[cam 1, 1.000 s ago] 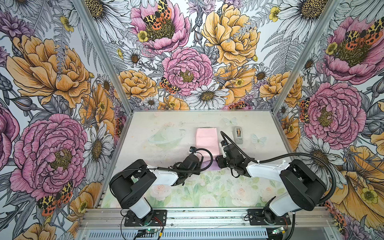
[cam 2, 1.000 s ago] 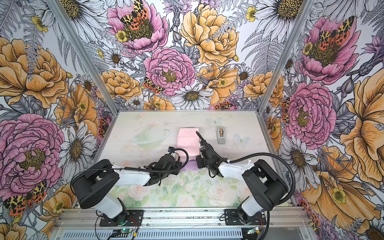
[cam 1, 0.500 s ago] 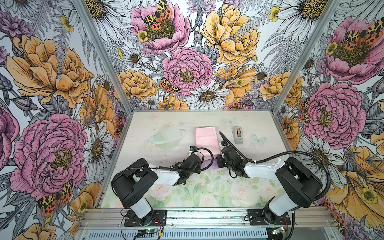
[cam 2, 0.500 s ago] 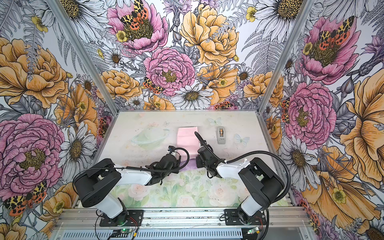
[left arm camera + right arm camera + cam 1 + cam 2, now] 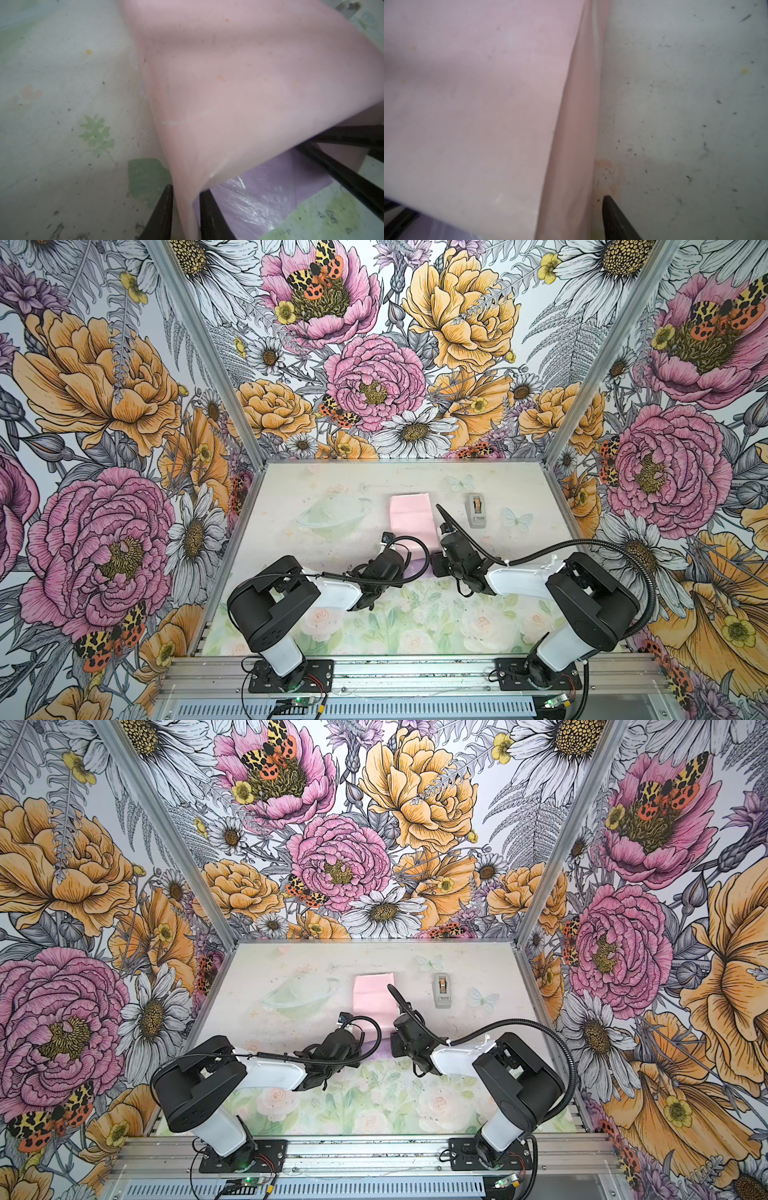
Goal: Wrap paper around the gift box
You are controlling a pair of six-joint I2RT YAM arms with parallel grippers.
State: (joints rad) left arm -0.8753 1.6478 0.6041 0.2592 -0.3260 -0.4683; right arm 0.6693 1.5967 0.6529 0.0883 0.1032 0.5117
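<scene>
The paper (image 5: 409, 512) lies mid-table in both top views, pale pink face up, with its lilac face (image 5: 417, 564) showing at the near end between my two grippers. In the left wrist view the pink sheet (image 5: 239, 83) rises off the table. My left gripper (image 5: 186, 199) is shut on its lifted near edge, one finger (image 5: 166, 207) on each side. My right gripper (image 5: 575, 207) is at the paper's right fold (image 5: 571, 145). Only one of its fingers (image 5: 614, 216) shows, just clear of the fold; the sheet covers the other. The gift box is hidden.
A small grey tape dispenser (image 5: 476, 510) stands on the table (image 5: 332, 485) to the right of the paper, beyond my right gripper (image 5: 440, 568). Flowered walls close in the back and both sides. My right gripper's dark fingers (image 5: 342, 145) cross the left wrist view.
My left gripper's jaws have narrowed onto the paper's edge. My right gripper has shifted slightly along the paper's right side. The paper and the dispenser lie where they did.
</scene>
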